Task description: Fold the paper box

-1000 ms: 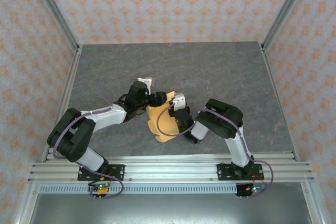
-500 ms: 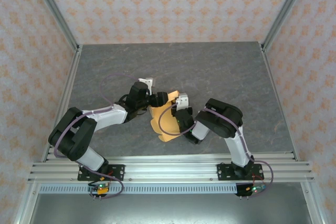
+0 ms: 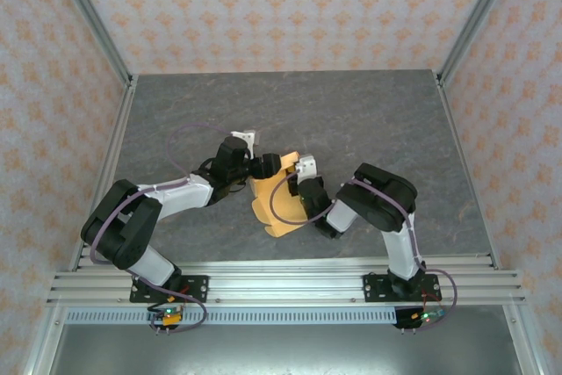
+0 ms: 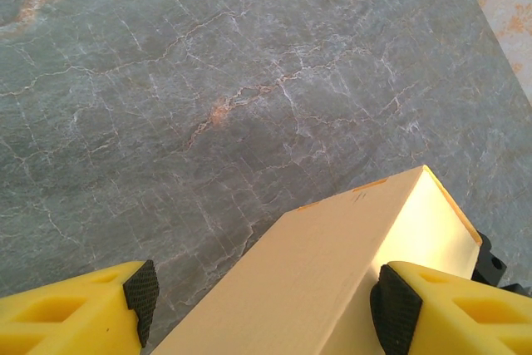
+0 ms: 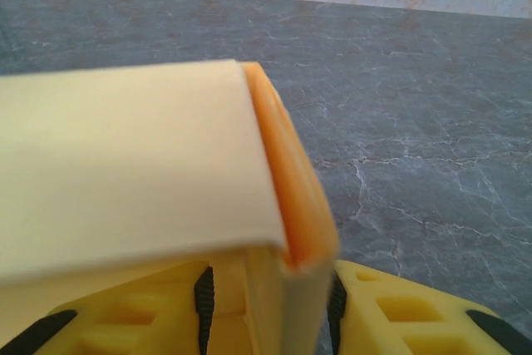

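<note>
- The paper box (image 3: 279,208) lies near the middle of the table (image 3: 378,120). It is partly formed, with a yellow-orange body, a raised section at its far end and a wavy-edged flap lying low toward the arm bases.
- The raised far end stands between the two grippers, which meet it from opposite sides.
- The left gripper (image 4: 264,293) straddles the raised section with its jaws wide. In the wrist view, the pad on the right (image 4: 391,309) touches the cardboard wall. The other pad stands apart from it, with bare table showing between. Treat this gripper as open: a backstop, not a grip.
- The right gripper (image 5: 268,303) has the folded orange edge between its pads. You cannot tell from its wrist view whether it pinches that edge or merely brackets it.
- Judgement: the step in hand is setting a wall along its crease.
- Confirm the right-hand contact before you move.
- Press along the crease line, not across the panel, because thin card is likely to buckle.
- Use the touching left pad as a brace so the box does not slide.
</note>
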Controlling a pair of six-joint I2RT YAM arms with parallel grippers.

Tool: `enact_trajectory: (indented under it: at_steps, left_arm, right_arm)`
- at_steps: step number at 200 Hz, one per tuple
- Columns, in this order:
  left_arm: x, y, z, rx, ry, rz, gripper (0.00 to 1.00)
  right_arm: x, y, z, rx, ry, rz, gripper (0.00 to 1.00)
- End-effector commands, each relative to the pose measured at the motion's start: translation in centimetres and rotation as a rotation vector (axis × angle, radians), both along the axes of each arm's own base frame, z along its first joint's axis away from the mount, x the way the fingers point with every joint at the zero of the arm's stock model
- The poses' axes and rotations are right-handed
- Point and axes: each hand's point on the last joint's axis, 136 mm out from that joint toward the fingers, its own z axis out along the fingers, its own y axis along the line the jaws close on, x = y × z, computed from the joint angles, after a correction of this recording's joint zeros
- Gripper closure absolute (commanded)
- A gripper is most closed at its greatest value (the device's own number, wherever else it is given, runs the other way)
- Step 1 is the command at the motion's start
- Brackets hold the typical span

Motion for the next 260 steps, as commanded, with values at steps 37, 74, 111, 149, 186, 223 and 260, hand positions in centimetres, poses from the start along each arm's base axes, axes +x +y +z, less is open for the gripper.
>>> enact_trajectory:
  at_steps: [37, 74, 111, 149, 186, 223, 260]
  left_arm:
    - [-1.4, 0.8, -3.2, 0.050, 0.111, 0.016, 0.28]
    - [-1.6, 0.8, -3.7, 0.054, 0.120, 0.016, 0.28]
    - [-1.4, 0.5, -3.9, 0.040, 0.128, 0.015, 0.28]
    - [-1.3, 0.4, -3.6, 0.029, 0.133, 0.026, 0.28]
    - [-0.8, 0.5, -2.6, 0.046, 0.118, 0.026, 0.28]
    - [-0.6, 0.5, -2.2, 0.066, 0.103, 0.013, 0.27]
    - [-0.5, 0.9, -1.0, 0.085, 0.085, 0.019, 0.27]
  right_arm:
    - [1.5, -3.4, -3.1, -0.026, 0.014, -0.257, 0.69]
    - [1.0, -6.3, -3.1, -0.048, -0.008, -0.391, 0.71]
    - [1.3, -6.4, -2.4, -0.014, -0.015, -0.397, 0.67]
    - [0.1, -0.8, -0.5, 0.096, -0.008, 0.004, 0.54]
    - [-1.5, -0.4, 1.8, 0.098, -0.005, 0.162, 0.43]
    - [-3.1, -2.6, 2.0, 0.042, 0.042, 0.200, 0.40]
    - [-4.3, -4.1, 4.1, 0.107, 0.114, 0.180, 0.40]
